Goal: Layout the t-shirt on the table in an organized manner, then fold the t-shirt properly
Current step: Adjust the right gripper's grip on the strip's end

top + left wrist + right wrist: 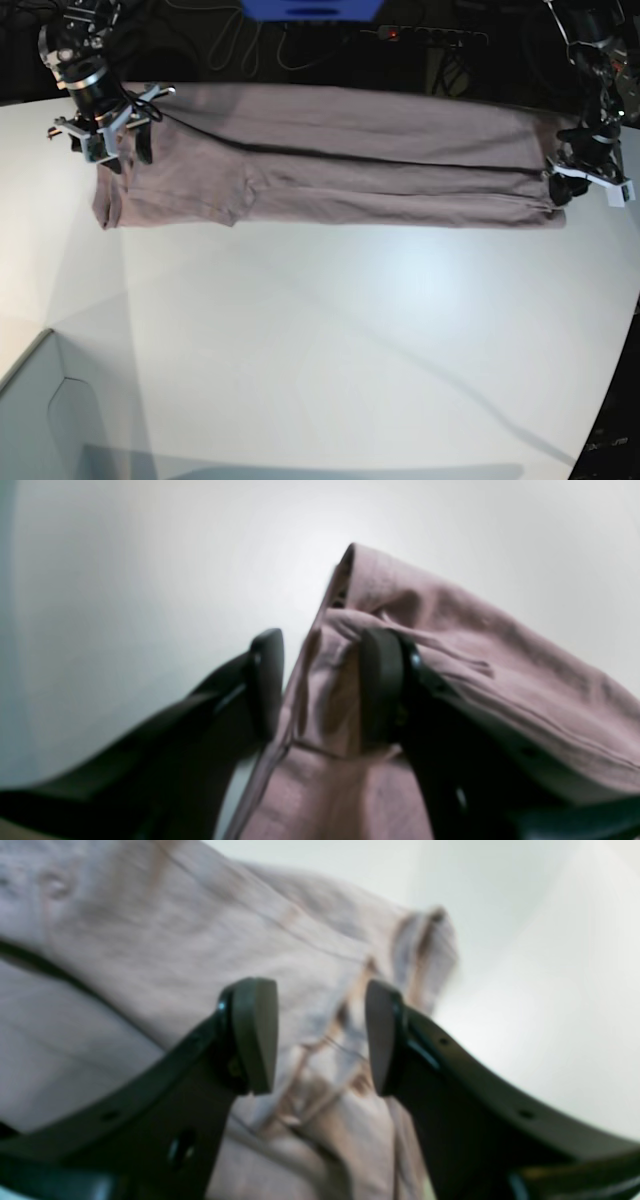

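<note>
Both wrist views are blurred, so we cannot read fine stitching on the t-shirt (330,170). It lies as a long folded band across the far part of the counter (330,340), its far edge near the counter's dark back border. In the base view we see the left pincer (322,685) at the band's right end; its fingers stand apart with a bunched fold of cloth between them, and we cannot tell whether the fold is truly pinched. The right pincer (320,1037) sits over the left end, fingers spread, cloth behind the gap and not clamped. Most of the counter nearer us lies bare white, down to a pale grey box corner (45,410), cut off by the picture's edge.
</note>
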You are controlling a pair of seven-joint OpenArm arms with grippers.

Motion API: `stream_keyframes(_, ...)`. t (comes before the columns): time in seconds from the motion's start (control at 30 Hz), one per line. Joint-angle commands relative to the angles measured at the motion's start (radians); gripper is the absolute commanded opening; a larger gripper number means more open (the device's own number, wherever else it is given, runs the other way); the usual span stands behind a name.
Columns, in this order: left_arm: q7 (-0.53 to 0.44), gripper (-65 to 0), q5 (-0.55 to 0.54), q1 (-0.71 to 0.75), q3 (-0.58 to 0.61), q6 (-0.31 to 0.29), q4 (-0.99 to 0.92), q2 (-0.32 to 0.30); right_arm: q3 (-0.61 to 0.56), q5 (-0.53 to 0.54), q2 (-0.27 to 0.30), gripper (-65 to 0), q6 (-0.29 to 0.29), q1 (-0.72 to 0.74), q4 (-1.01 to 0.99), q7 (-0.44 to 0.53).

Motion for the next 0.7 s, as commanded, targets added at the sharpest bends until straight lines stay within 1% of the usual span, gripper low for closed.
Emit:
stream_keyframes(0.0,-0.003,-39.8,-0.004,-0.005,-0.005,-0.005,0.010,-0.017,0.005,0.013,0.009,-35.8,0.014,0.019,0.014,0.027)
stream_keyframes(0.07,-0.003,-39.7,-0.004,-0.002,-0.005,-0.005,0.010,-0.017,0.004,0.013,0.009,-35.8,0.014,0.045,-0.011,0.002)
stream_keyframes(0.17,-0.003,-39.4,-0.004,0.000,-0.006,-0.005,0.010,-0.018,0.008,0.013,0.012,-35.8,0.014,0.128,-0.072,-0.065)
stream_keyframes(0.2,-0.003,-37.9,-0.004,0.000,-0.008,-0.005,0.010,-0.020,0.008,0.011,0.014,-35.8,0.014,0.152,-0.103,-0.090)
stream_keyframes(0.27,-0.003,-34.0,-0.004,0.001,-0.008,-0.005,0.011,-0.020,0.010,0.011,0.035,-35.8,0.014,0.194,-0.149,-0.134)
stream_keyframes(0.37,-0.003,-29.8,-0.004,0.001,-0.009,-0.005,0.011,-0.021,0.010,0.011,0.049,-35.8,0.014,0.217,-0.190,-0.157)
stream_keyframes(0.47,-0.003,-29.0,-0.004,0.003,-0.009,-0.005,0.010,-0.021,0.010,0.010,0.051,-36.4,0.014,0.218,-0.198,-0.157)
stream_keyframes(0.57,-0.003,-29.1,-0.004,0.003,-0.009,-0.005,0.010,-0.021,0.010,0.010,0.051,-39.9,0.014,0.212,-0.198,-0.156)
stream_keyframes(0.63,-0.003,-29.1,-0.004,0.003,-0.009,-0.005,0.010,-0.021,0.010,0.010,0.048,-44.5,0.014,0.209,-0.200,-0.156)
stream_keyframes(0.67,-0.003,-29.1,-0.004,0.001,-0.009,-0.005,0.010,-0.021,0.010,0.010,0.046,-47.8,0.014,0.203,-0.200,-0.156)
